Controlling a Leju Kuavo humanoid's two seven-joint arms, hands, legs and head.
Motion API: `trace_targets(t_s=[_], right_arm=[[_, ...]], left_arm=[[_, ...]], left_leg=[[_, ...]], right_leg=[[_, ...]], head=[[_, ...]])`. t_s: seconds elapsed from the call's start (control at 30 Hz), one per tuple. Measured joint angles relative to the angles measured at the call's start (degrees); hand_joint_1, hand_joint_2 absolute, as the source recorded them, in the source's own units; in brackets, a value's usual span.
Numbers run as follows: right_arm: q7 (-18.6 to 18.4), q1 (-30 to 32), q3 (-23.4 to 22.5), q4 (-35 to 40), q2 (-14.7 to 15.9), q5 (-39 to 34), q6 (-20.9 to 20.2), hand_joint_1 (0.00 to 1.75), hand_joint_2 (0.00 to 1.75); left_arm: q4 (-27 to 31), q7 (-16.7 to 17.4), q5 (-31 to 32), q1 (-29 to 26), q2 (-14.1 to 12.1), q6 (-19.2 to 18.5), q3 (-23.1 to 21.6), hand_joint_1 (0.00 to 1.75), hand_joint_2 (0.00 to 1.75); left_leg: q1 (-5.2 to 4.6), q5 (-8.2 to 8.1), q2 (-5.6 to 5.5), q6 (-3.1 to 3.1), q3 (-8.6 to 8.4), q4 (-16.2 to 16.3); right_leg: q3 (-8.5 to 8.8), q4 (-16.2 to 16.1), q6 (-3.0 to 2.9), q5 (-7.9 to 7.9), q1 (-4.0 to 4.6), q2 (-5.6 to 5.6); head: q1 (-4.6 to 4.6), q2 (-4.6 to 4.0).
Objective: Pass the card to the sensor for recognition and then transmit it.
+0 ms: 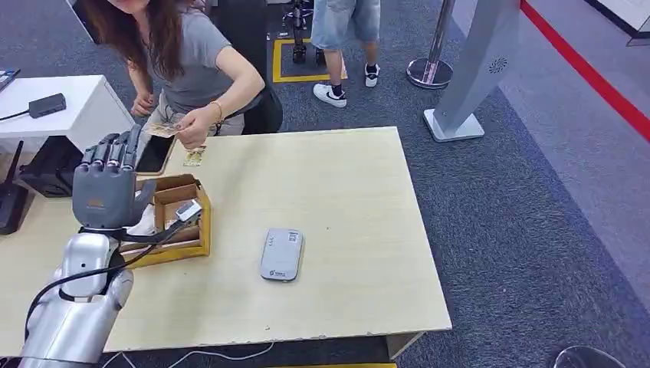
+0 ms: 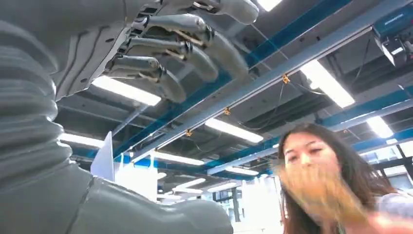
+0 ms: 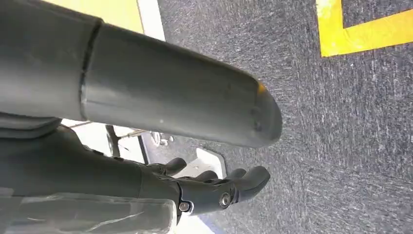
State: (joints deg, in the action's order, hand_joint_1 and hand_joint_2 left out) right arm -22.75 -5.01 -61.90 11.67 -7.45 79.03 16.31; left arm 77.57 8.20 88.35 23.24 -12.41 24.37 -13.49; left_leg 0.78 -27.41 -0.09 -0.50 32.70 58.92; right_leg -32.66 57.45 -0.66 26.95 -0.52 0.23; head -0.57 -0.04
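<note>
Grey carpeted hall with yellow floor markings and a red line; a light wood table [image 1: 337,230] fills the head view, with a white side desk [image 1: 73,107] beyond its far-left corner. A person [image 1: 192,69] leans over the far edge of the table, hand [image 1: 193,126] near a card [image 1: 164,129] that seems pinched there. A second card-like piece [image 1: 194,156] lies flat on the table just beside that hand. A wooden box [image 1: 178,222] sits at the left of the table. The grey sensor [image 1: 281,254] lies flat mid-table, well apart from both cards.

Risks, as a judgement: the handover could miss, since the card is thin and the person's hand is blurred in the left wrist view, so likely moving; closing too soon or too late could drop the card. The raised arm also hangs right over the box, so a low sweep toward the sensor could clip it.

Left robot hand [image 1: 107,180]: raised above the box, palm up toward the person, fingers [image 2: 195,48] spread and only slightly curled, holding nothing, touching nothing. Right robot hand [image 3: 214,187]: hanging over the carpet, fingers loosely curled, nothing in it.
</note>
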Motion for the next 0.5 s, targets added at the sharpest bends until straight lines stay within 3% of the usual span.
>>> trace_targets(t_s=[0.5], right_arm=[[-0.15, 0.0, 0.0, 0.0, 0.02, -0.09, 0.2, 0.0, 0.0]], left_arm=[[1.92, -2.06, -1.25, -4.06, 1.44, 2.58, -0.02, 0.0, 1.75]], left_leg=[[0.0, 0.0, 0.01, 0.0, 0.0, 0.0]], right_leg=[[-0.01, 0.0, 0.0, 0.0, 0.0, 0.01]], head=[[0.0, -0.02]])
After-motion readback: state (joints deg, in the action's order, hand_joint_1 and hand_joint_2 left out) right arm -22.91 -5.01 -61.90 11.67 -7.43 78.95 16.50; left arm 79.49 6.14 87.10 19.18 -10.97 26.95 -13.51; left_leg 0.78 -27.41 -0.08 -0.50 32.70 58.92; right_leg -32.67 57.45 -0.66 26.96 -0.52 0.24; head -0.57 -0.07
